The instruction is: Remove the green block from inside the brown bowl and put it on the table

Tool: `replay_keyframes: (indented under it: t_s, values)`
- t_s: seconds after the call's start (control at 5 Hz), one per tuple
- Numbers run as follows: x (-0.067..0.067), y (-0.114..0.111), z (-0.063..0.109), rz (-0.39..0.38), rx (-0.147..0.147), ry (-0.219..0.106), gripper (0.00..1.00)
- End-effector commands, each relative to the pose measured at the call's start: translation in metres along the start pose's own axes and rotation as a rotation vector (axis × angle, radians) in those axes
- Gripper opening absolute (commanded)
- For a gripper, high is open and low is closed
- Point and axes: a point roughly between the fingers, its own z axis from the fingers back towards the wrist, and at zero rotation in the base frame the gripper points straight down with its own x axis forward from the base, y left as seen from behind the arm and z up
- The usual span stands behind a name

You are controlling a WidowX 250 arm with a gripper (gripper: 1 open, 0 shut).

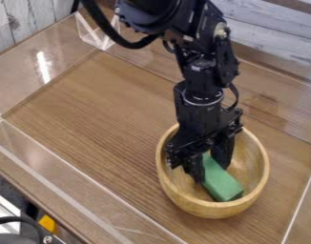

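Inside brown bowl (180,189), flat matte green block (222,178), tilted

Wood-grain table (94,114), clear acrylic walls; brown bowl (184,195) resting near front-right edge.
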Motion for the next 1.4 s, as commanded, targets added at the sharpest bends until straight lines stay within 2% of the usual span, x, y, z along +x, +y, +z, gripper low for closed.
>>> replay_keyframes:
  t_s: [0.0, 1.2]
  values:
    - [0.004, -0.0021, 0.0065, 0.013, -0.024, -0.003, 0.0]
    - [0.0106, -0.0005, 0.0163, 0.05, -0.047, 0.009, 0.0]
